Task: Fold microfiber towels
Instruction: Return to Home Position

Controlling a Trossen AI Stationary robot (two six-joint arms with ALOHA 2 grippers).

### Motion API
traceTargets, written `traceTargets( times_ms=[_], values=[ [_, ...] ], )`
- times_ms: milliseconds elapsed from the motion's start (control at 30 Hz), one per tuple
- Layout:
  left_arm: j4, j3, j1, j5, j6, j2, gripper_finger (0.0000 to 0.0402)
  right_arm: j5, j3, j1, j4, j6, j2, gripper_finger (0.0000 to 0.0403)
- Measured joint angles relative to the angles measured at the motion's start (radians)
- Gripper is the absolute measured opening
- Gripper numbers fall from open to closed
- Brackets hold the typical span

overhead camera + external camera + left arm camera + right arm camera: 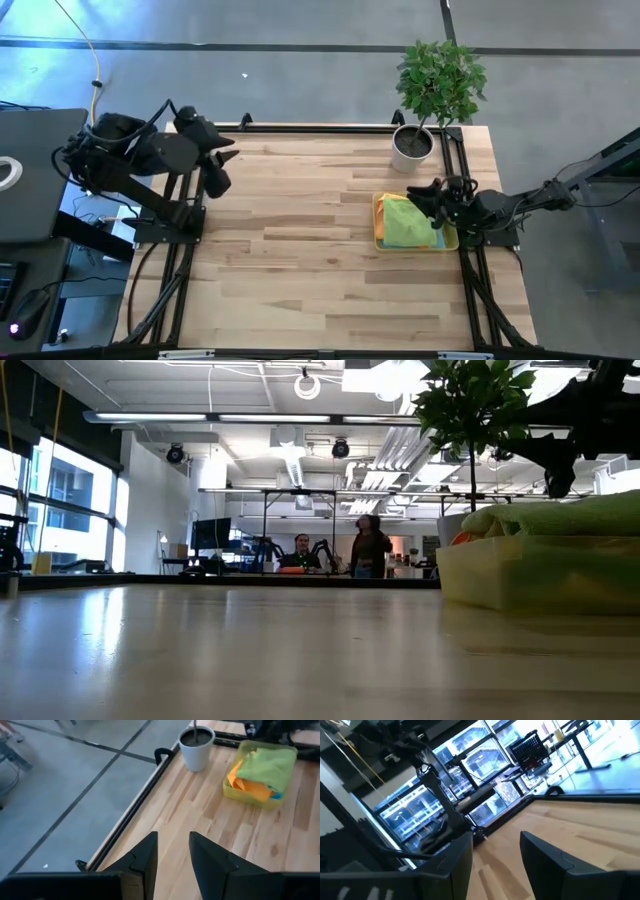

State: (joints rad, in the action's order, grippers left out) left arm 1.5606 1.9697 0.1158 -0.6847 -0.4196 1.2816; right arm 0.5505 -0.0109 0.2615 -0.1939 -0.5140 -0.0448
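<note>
Towels [400, 232]: stacked in yellow bin [378, 228], table's [300, 240] right.
Right hand [432, 196]: fingers apart, over the bin.
Left hand [226, 165]: fingers apart, far left.
Risk: top towel [408, 220] snagged and unfolded if withdrawn low.

A green plant in a round white pot [412, 148] stands at the corner of a pale wooden table [300, 240], with a seated person [301, 556] and a standing person [370, 548] far beyond.
</note>
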Motion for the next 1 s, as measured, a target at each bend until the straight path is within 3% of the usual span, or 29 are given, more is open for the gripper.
traceTargets(
  times_ms=[200, 500, 833, 1000],
  values=[
    [-0.07, -0.015, -0.054, 0.025, -0.022, 0.019, 0.0101, 0.103, 0.0, 0.0, 0.037, 0.017, 0.0, 0.0156],
    [-0.325, -0.158, -0.13, 0.346, 0.104, 0.051, 0.0101, 0.12, 0.0, 0.0, 0.065, 0.081, 0.0, 0.0156],
    [-0.436, -0.317, -0.262, 0.57, 0.155, 0.12, 0.0101, 0.12, 0.0, 0.0, 0.105, 0.176, -0.001, 0.0156],
    [-0.633, -0.427, -0.315, 0.731, 0.276, 0.137, 0.0101, 0.12, 0.0, 0.0, 0.108, 0.18, -0.001, 0.0156]
  ],
)
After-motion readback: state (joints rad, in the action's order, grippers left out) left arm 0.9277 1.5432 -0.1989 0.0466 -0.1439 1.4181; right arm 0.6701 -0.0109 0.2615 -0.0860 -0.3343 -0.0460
